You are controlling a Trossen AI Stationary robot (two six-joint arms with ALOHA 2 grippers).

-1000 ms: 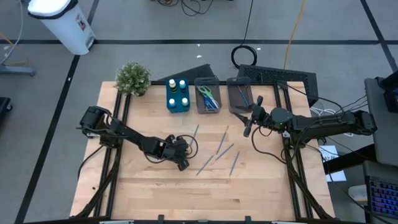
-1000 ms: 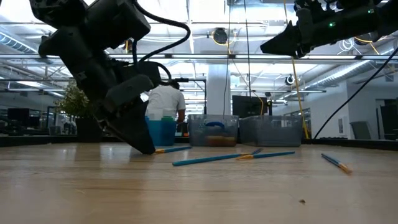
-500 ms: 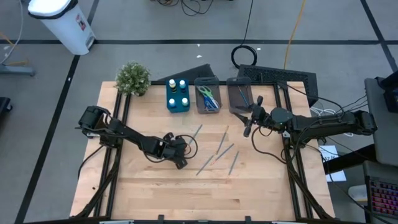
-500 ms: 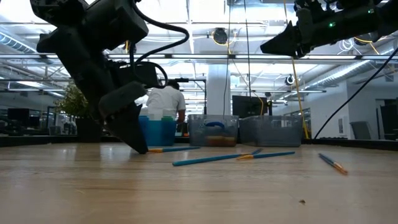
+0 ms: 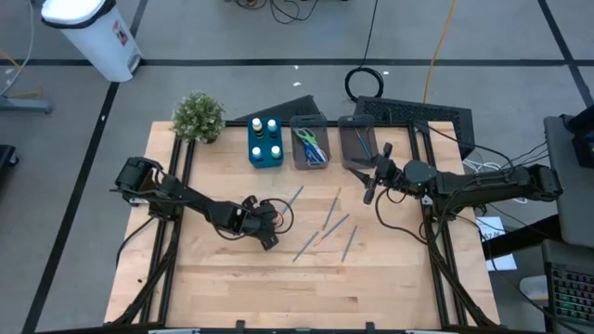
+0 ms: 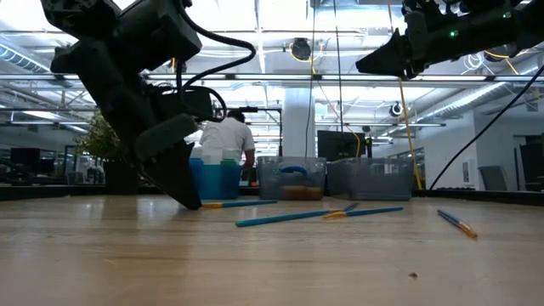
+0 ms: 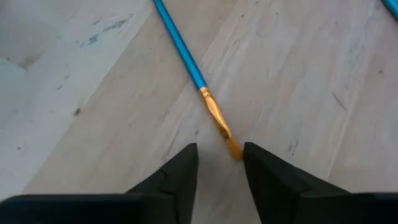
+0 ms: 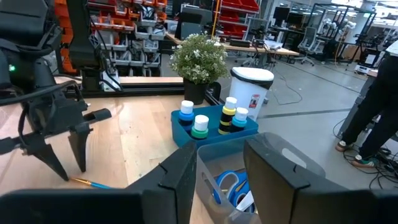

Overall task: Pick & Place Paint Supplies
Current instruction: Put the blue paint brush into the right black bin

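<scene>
Wooden tabletop [image 5: 223, 269], left gripper [image 5: 268, 238] down at a brush.

Jaws parted, tips near the wood, straddling the orange bristle end of a blue brush [image 7: 194, 68] lying flat, handle pointing away. Four more brushes [image 5: 327, 229] scattered just beyond. Right gripper [image 5: 369, 190] raised near the grey bin [image 5: 356, 144], jaws apart, holding nothing.

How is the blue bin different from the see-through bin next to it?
The blue bin is solid blue; the clear bin is see-through grey. The blue bin holds upright bottles with white caps; the clear bin holds scissors lying flat. Both sit along the table's far edge, side by side.
</scene>
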